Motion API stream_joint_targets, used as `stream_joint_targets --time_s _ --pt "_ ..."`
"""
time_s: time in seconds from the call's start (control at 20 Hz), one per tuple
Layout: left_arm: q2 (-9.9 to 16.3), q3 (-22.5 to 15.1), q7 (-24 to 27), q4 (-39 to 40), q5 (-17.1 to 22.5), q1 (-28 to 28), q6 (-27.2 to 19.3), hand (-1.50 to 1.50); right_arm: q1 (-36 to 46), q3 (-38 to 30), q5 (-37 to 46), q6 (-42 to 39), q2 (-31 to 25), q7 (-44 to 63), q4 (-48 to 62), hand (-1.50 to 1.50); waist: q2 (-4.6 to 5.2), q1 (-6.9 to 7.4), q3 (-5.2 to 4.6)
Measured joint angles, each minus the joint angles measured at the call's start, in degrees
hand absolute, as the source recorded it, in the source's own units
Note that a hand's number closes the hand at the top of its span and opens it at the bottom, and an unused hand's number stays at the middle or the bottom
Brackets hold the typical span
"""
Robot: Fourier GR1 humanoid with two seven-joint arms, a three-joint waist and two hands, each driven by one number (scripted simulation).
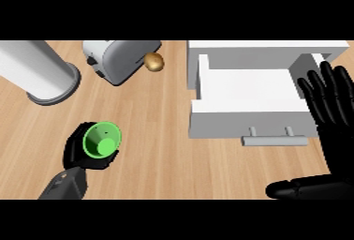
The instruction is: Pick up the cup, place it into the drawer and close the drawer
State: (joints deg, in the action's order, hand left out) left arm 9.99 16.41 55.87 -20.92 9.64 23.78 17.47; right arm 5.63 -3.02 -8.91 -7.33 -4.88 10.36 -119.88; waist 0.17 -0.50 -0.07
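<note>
A green cup [102, 139] shows its open mouth at the lower left of the wooden counter, and my left hand [78, 154] is curled round it from below and behind. The white drawer [245, 118] stands pulled open at the right, its inside bare, with a grey handle [274, 139] on its front. My right hand [330, 112] is open at the right edge, fingers straight and pointing up beside the drawer's right side, thumb stretched along the bottom.
A large white cylinder on a grey base [38, 72] stands at the upper left. A silver toaster [119, 58] sits at the top middle, with a small brown object [154, 62] beside it.
</note>
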Motion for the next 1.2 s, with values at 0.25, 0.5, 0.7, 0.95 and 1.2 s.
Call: stream_joint_targets --time_s 0.25,0.5,0.7,0.95,1.2 --pt "-0.78 0.48 0.98 -3.48 0.91 -1.17 -2.38 1.5 -0.43 -1.06 -1.1 -0.83 -0.71 -0.08 -0.15 -1.5 -0.11 0.26 0.04" --pt "-1.65 -0.25 0.78 -9.13 1.82 -2.56 -2.76 1.5 0.11 0.01 0.36 0.48 0.21 0.54 -0.22 -1.5 -0.24 0.61 0.06" --pt "-3.02 -2.88 -2.01 -17.85 2.17 -3.59 -2.28 1.5 -0.71 -1.0 -0.49 -0.22 -0.39 0.28 -0.13 -1.5 -0.45 0.98 0.13" --pt "-4.58 -7.02 -10.37 -31.76 3.0 -5.3 -1.96 1.5 0.09 -1.26 -0.66 0.46 -0.49 1.84 -0.27 -1.5 -0.56 1.25 0.16" --pt "-7.63 -10.58 -21.14 -45.92 4.92 -5.37 -5.5 1.5 -1.73 0.4 0.7 0.79 0.51 1.49 -1.74 -1.5 -0.52 1.04 0.14"
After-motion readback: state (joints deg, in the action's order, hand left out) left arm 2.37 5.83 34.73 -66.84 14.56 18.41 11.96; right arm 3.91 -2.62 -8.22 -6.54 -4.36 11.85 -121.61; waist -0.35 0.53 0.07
